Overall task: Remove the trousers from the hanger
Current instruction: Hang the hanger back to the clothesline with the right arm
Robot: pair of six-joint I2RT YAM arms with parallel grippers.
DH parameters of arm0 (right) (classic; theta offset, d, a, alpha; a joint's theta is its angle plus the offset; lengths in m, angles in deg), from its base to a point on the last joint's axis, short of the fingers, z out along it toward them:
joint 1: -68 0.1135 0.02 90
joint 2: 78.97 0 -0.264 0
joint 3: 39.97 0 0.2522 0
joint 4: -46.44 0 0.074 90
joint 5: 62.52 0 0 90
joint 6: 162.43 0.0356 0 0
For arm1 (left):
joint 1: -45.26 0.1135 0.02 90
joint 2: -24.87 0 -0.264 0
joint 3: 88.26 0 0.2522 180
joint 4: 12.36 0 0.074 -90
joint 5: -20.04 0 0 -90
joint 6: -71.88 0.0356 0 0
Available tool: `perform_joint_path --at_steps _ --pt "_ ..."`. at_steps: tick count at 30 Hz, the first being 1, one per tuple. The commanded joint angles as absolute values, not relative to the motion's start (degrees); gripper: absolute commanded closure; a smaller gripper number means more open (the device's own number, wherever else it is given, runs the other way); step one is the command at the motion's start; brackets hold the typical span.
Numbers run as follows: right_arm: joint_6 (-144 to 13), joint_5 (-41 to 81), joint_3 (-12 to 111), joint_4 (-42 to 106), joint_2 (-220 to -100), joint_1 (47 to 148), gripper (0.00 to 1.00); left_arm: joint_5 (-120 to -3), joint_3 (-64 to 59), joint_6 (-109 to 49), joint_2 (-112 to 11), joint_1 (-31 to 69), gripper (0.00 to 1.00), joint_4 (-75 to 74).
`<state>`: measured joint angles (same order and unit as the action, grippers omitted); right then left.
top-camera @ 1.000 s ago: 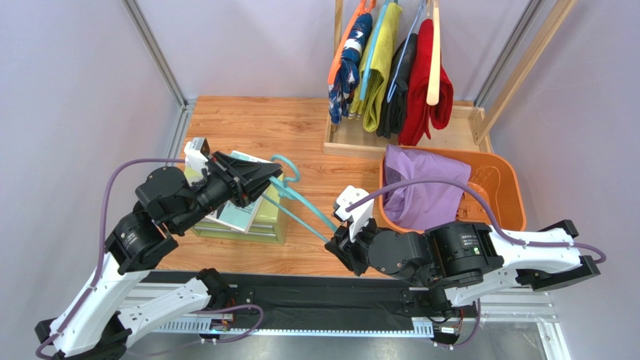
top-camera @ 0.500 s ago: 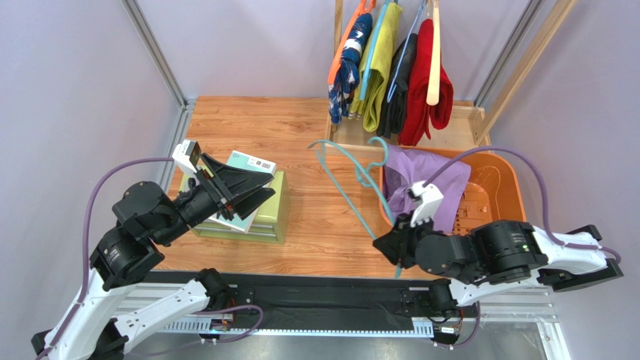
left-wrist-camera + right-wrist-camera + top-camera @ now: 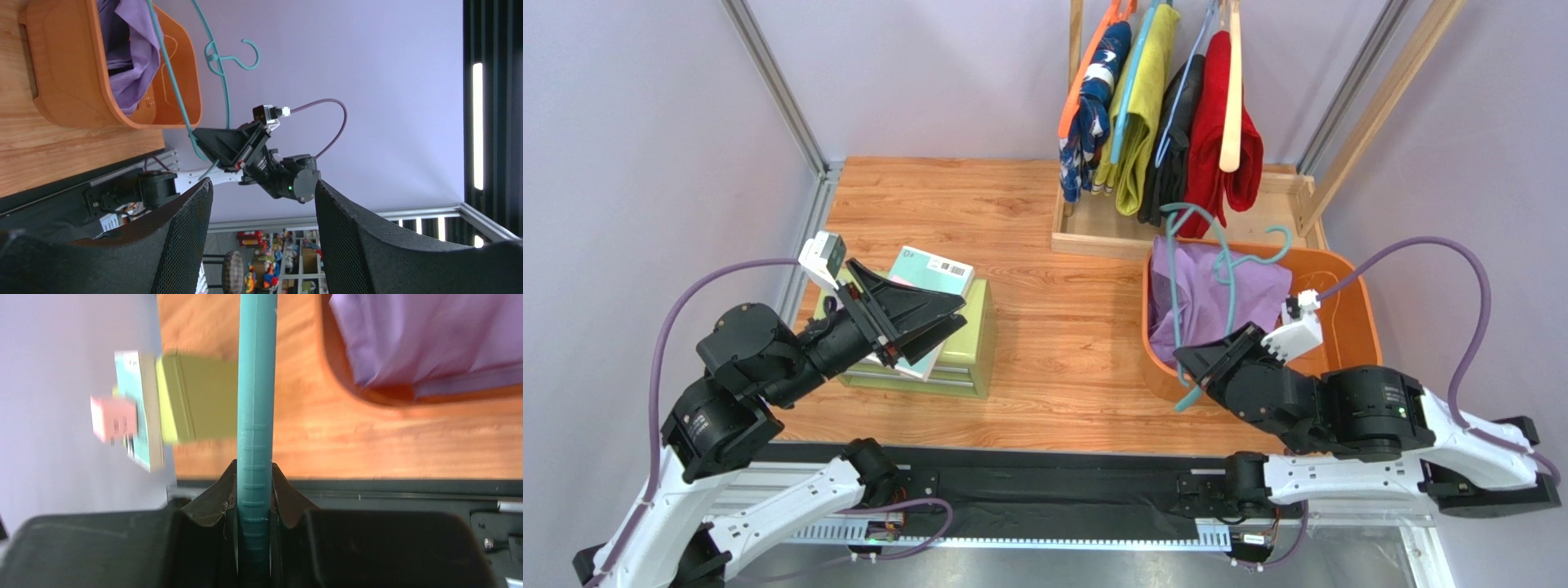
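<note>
The right pincer (image 3: 255, 478) is clamped on a thin teal plastic hanger (image 3: 257, 404). Its two dark wedge-shaped fingertips press the ridged rod from either side. From this grip the bare hanger rises ahead of the tips, with its curled hook at the far end.

Just past the tips and under the hanger sits a rounded orange plastic basket (image 3: 1345, 294). The lilac trousers (image 3: 1228, 306) lie in it in a soft, crumpled heap, off the hanger.

Farther beyond the right pincer, a pale wooden rack (image 3: 1259, 208) carries four more garments, draped in limp folds side by side. They are the red pair (image 3: 1216, 172), the black pair (image 3: 1171, 147), the yellow-green pair (image 3: 1149, 98) and the navy patterned pair (image 3: 1097, 110).

The left pincer (image 3: 959, 309) stands well off to the side, its broad, rough-textured black fingers (image 3: 184, 245) spread wide and holding nothing. Right beneath it rests a boxy light-green case (image 3: 959, 349) with flat books (image 3: 928, 263) stacked on top. All of this sits on the grained wooden tabletop (image 3: 1063, 331).
</note>
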<state>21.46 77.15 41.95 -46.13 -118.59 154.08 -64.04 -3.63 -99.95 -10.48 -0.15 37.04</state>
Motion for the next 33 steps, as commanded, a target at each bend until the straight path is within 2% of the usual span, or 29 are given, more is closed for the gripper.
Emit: perform_joint_path --at_steps 1,5,11,14,18,23,26,30,33 --pt "22.0 85.6 45.2 -62.9 -123.1 145.5 1.00 -61.8 -1.2 -96.3 -11.2 -0.4 0.33 38.1" --pt "18.3 89.3 47.1 -61.5 -126.2 135.2 1.00 -58.8 0.6 -93.1 -12.7 -0.4 0.33 39.4" --pt "9.1 85.8 46.6 -55.0 -128.8 123.4 1.00 -50.6 4.8 -85.8 -16.7 -0.4 0.34 42.5" --pt "5.6 83.3 46.0 -51.3 -129.2 121.2 1.00 -44.0 9.2 -81.0 -20.1 -0.4 0.35 44.4" --pt "9.6 80.2 44.4 -53.8 -128.9 121.2 1.00 -35.8 15.1 -73.1 -24.2 -0.4 0.37 52.6" --pt "16.3 78.5 40.7 -60.9 -122.3 121.3 1.00 -32.5 21.3 -65.0 -25.6 -0.4 0.37 60.5" --pt "14.5 81.0 40.0 -60.7 -119.1 120.8 1.00 -31.6 26.7 -59.4 -27.4 -0.4 0.37 66.5" --pt "7.0 80.5 42.2 -55.8 -125.9 117.4 1.00 -30.3 30.6 -55.1 -29.7 -0.4 0.37 70.7" --pt "-8.0 73.6 41.3 -42.6 -129.8 107.4 1.00 -29.5 32.0 -54.0 -30.8 -0.4 0.37 71.1"
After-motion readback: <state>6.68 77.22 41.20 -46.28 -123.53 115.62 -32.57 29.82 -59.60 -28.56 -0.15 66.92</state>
